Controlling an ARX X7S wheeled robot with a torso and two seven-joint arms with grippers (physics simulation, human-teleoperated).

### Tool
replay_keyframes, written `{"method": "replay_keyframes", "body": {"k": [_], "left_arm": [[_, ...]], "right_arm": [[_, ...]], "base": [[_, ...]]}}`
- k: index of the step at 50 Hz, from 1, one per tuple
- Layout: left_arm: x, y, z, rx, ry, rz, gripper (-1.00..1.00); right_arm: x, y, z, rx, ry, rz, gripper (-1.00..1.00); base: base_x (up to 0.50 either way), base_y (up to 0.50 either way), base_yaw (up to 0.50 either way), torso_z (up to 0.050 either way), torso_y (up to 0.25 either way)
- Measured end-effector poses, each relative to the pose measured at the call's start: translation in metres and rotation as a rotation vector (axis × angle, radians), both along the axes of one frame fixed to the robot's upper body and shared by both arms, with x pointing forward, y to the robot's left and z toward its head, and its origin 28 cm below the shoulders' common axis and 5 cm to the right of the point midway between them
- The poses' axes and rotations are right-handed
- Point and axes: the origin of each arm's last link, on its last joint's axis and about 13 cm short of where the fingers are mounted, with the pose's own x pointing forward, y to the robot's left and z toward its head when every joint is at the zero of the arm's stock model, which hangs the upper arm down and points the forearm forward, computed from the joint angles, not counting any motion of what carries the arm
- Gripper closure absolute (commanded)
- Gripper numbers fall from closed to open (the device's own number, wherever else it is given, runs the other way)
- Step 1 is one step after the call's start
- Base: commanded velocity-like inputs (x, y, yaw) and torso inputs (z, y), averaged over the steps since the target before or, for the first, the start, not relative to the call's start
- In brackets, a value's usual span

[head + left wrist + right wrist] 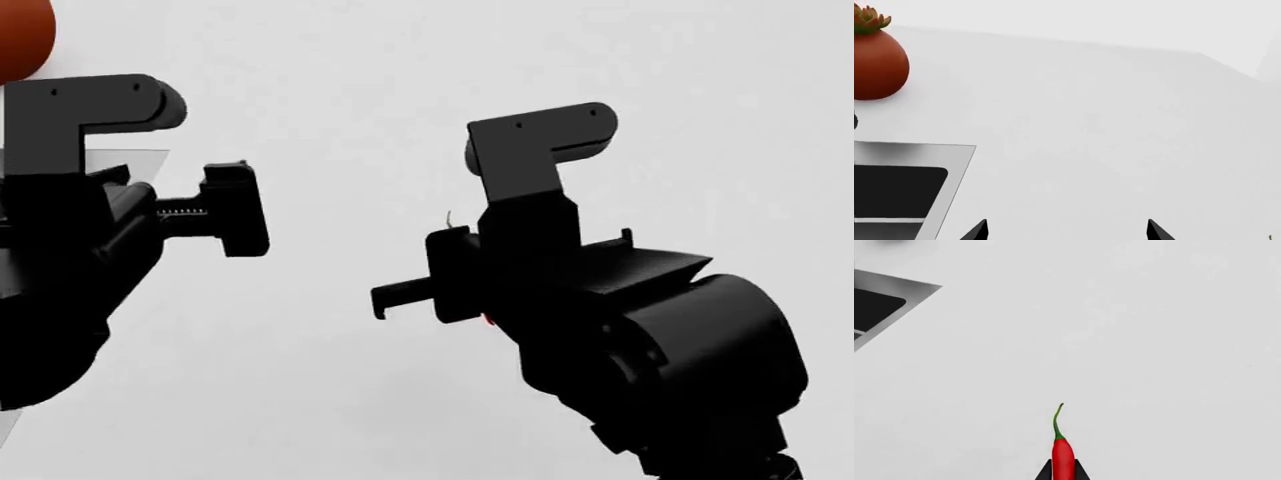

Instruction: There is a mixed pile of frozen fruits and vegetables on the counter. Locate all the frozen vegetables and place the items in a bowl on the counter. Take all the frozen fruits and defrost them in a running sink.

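Pot, round, red-brown, at far left edge of head view; left wrist view shows it with a succulent on top, standing on the white counter just beyond the sink corner. Left gripper: 2 fingertips wide apart, nothing between them, jaws open. Right gripper over bare counter, well apart from the sink. Its jaws are clamped on the red chili, green stem pointing out past the tips.
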Motion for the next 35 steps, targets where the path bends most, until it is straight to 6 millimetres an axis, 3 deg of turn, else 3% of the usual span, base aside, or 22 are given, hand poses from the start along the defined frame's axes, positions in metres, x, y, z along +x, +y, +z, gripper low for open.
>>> {"method": "replay_keyframes", "body": {"k": [14,35], "left_arm": [[-0.054,0.004,0.011,-0.014,-0.051,-0.134,-1.00],[-0.126,0.008,0.011,0.011,-0.104,-0.326,-1.00]], "right_arm": [[-0.003,-0.022,0.005,-0.006,-0.020,-0.061,1.00],[-0.006,-0.042,0.003,-0.005,-0.025,-0.121,1.00]], "base": [[0.00,0.00,0.00,0.000,0.000],[0.00,0.00,0.00,0.000,0.000]]}}
